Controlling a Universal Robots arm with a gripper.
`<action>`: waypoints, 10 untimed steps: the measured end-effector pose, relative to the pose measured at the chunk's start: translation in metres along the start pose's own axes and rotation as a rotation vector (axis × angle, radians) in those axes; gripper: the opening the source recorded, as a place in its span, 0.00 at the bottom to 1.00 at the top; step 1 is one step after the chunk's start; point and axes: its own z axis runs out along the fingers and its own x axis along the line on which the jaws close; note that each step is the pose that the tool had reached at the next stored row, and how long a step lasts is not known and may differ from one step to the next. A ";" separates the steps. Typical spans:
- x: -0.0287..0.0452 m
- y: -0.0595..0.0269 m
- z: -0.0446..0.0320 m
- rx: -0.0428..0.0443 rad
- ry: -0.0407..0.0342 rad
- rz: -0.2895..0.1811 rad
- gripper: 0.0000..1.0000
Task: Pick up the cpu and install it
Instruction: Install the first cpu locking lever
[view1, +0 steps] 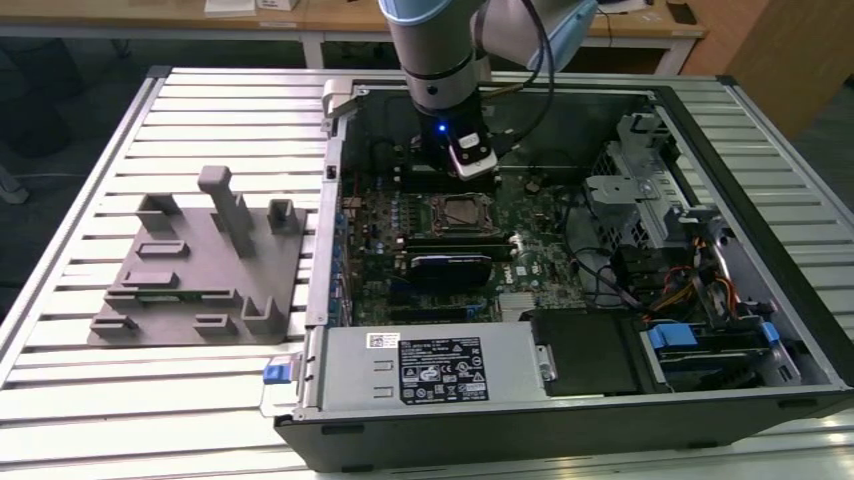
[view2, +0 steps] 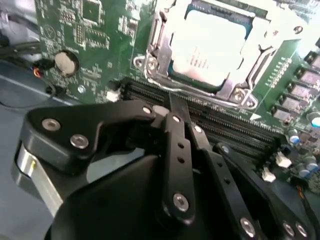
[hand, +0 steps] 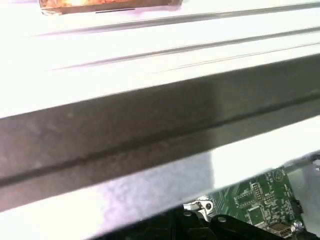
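The cpu is a silvery-white square lying flat inside the metal-framed socket on the green motherboard. In the exterior view the cpu shows as a dark grey square in the middle of the open computer case. My gripper hangs just above the board beside the socket, over the black memory slots. Its black fingers are pressed together with nothing between them. In the exterior view the gripper sits just behind the socket, under the arm's wrist.
A grey fixture with upright posts lies on the slatted table at the exterior view's left. The power supply fills the case's near side. Drive bays and cables crowd the right. The dark case wall crosses the first wrist view.
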 end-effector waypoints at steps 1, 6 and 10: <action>0.0000 0.0000 0.0000 0.0001 0.0000 0.000 0.11; -0.0066 0.0018 0.0022 0.0250 0.0261 0.000 0.11; -0.0107 0.0029 0.0035 0.0442 0.0492 0.001 0.11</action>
